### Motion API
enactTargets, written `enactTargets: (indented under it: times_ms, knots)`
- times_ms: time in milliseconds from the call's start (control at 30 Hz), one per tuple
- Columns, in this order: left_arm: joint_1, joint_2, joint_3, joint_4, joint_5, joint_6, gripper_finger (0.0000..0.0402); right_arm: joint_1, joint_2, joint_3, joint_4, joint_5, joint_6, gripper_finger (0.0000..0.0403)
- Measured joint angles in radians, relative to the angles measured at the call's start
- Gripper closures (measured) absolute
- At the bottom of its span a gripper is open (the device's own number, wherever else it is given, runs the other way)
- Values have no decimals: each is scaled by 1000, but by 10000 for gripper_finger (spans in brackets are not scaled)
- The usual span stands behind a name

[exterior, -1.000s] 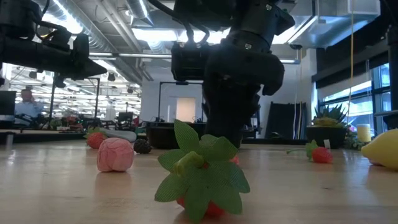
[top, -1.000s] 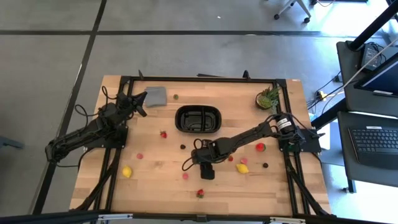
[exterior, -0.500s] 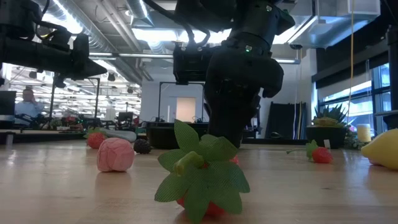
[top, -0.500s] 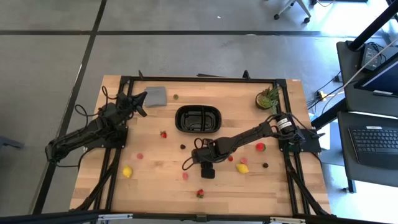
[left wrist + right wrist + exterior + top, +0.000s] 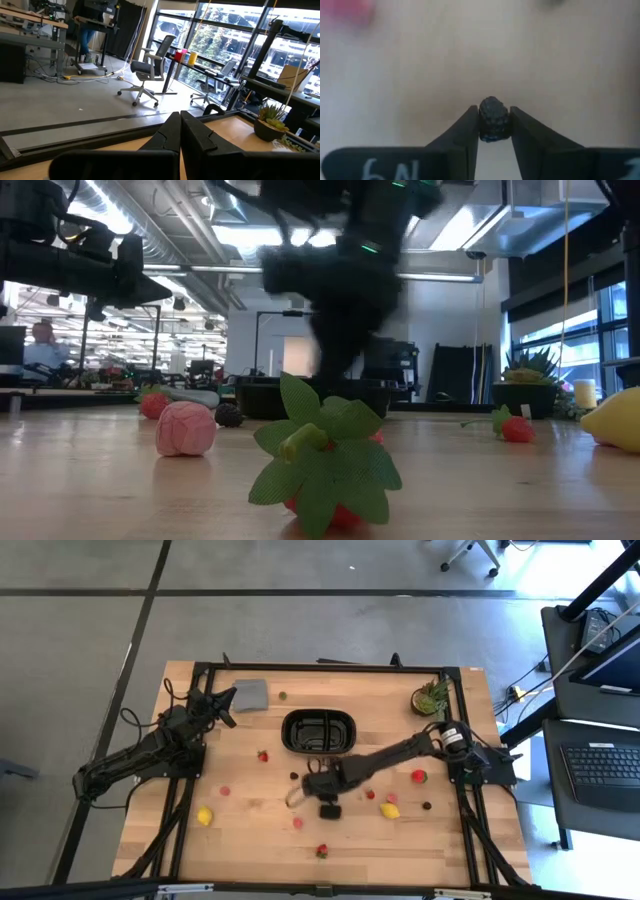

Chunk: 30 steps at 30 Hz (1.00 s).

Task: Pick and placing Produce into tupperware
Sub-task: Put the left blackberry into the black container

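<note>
Item: dark berry (image 5: pixel 493 120). We found the right tool (image 5: pixel 493 131) newly clenched on it and lifted toward the black tray (image 5: pixel 319 731) at the counter's centre, ready for placing. Left tool (image 5: pixel 180 131) clenched empty near far-left corner.

One black tray (image 5: pixel 319 731), two lemons (image 5: pixel 204 816) (both yellow).

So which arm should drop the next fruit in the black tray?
The right one. Its gripper is already shut on a dark berry, close to the black tray. The left gripper is shut and empty, parked by the grey piece.
</note>
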Motion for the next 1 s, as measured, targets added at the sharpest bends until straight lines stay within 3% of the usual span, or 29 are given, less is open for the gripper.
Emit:
enactTargets:
  times_ms: [133, 333, 600, 1000]
  knots:
    - [0, 0, 0, 0, 0, 0, 401, -83, -6, 98, -35, 79, -20, 304]
    - [0, 0, 0, 0, 0, 0, 401, -218, -7, 181, -6, 83, 70, 303]
    - [0, 0, 0, 0, 0, 0, 401, -300, 3, 116, 114, 34, 105, 303]
    - [0, 0, 0, 0, 0, 0, 401, -303, 12, 51, 148, 34, 93, 277]
